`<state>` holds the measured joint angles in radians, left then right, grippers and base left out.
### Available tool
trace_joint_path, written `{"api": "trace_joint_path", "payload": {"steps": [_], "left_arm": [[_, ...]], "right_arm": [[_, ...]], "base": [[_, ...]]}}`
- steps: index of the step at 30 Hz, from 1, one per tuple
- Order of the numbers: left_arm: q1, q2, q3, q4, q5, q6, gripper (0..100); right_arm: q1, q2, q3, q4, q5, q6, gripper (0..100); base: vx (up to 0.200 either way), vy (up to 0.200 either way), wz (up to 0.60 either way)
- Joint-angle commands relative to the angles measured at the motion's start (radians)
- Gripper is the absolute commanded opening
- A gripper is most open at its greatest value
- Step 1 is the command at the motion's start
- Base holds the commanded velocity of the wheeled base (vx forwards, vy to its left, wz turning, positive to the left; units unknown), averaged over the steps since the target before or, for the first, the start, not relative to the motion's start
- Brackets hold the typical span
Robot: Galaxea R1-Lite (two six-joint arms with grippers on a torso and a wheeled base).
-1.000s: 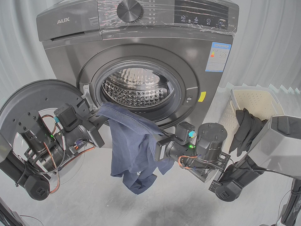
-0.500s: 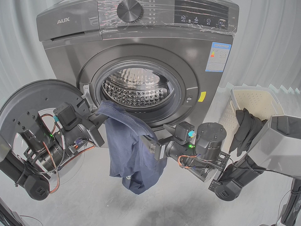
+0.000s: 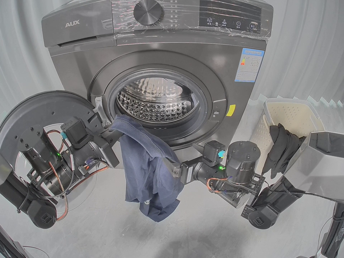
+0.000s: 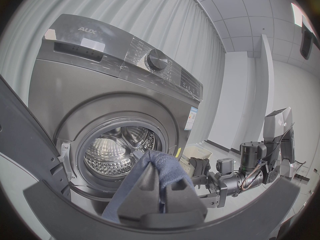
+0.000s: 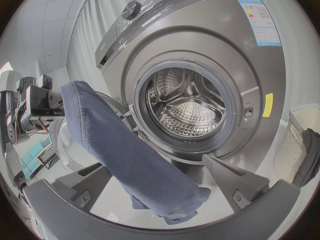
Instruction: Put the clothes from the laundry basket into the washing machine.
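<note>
A dark blue garment hangs from my left gripper, which is shut on its top edge just below the left side of the washing machine's open drum. In the left wrist view the cloth bunches between the closed fingers. My right gripper stands open at the garment's right side, below the drum's rim. In the right wrist view the hanging cloth passes between its spread fingers without being pinched. A black garment drapes over the rim of the cream laundry basket.
The round machine door is swung open to the left, behind my left arm. The basket stands on the floor to the right of the machine, close behind my right arm. Bare grey floor lies below the hanging cloth.
My right gripper has let go of the blue garment and opened. The cloth swung back left and slants down to the right from the left gripper. The right gripper then shifted slightly right.
</note>
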<state>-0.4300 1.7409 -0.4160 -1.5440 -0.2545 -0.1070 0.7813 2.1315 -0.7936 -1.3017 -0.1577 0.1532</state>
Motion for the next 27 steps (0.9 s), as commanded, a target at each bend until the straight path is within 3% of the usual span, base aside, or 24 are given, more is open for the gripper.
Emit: {"api": "trace_joint_path", "payload": {"steps": [1,8,18,27], "left_arm": [[0.000,0.000,-0.001,-0.001,0.000,0.000,0],[-0.001,0.000,-0.009,-0.001,0.000,0.000,0],[-0.001,0.000,-0.009,-0.001,0.000,0.000,0],[0.004,0.002,-0.015,-0.001,0.001,0.000,0]], "right_arm": [[-0.017,-0.013,0.036,-0.001,0.000,-0.001,100],[-0.046,-0.010,0.068,0.001,0.000,-0.001,100],[0.024,0.051,0.082,0.001,-0.003,0.000,100],[0.038,0.087,0.051,-0.002,-0.005,0.000,100]], "base": [[0.000,0.000,0.00],[0.000,0.000,0.00],[0.000,0.000,0.00],[0.000,0.000,0.00]]}}
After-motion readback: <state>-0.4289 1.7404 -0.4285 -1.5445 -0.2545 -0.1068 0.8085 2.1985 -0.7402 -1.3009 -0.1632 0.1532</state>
